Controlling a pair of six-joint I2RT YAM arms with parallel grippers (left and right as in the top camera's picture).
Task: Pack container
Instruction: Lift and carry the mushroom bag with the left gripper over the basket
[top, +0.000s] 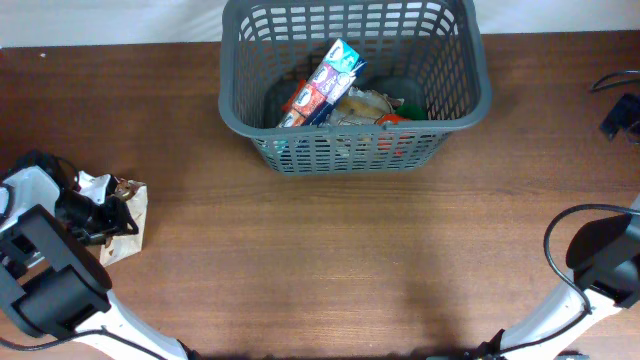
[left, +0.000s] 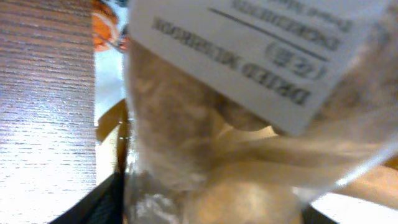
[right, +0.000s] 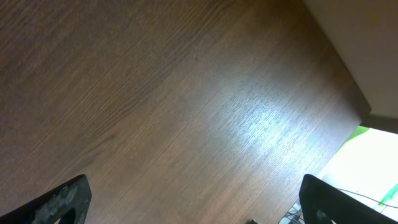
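The container (top: 350, 128), a large dark grey slotted basket, stands at the back middle of the table. Inside it lie a blue, white and red box (top: 325, 80) and other packets. At the far left a clear bag of dried mushrooms (top: 128, 212) lies on the wood. My left gripper (top: 110, 218) is down on that bag. In the left wrist view the bag (left: 205, 124) with its white label (left: 261, 50) fills the whole gap of the left gripper (left: 211, 211) and touches both dark fingers. My right gripper (right: 199, 199) hangs open over bare wood near the table's right edge, toward the back.
The black device with a cable (top: 622, 112) at the right edge of the table is my right gripper. The right arm (top: 605, 255) is at the front right corner. A wide stretch of brown table (top: 340, 260) lies between the arms and the basket.
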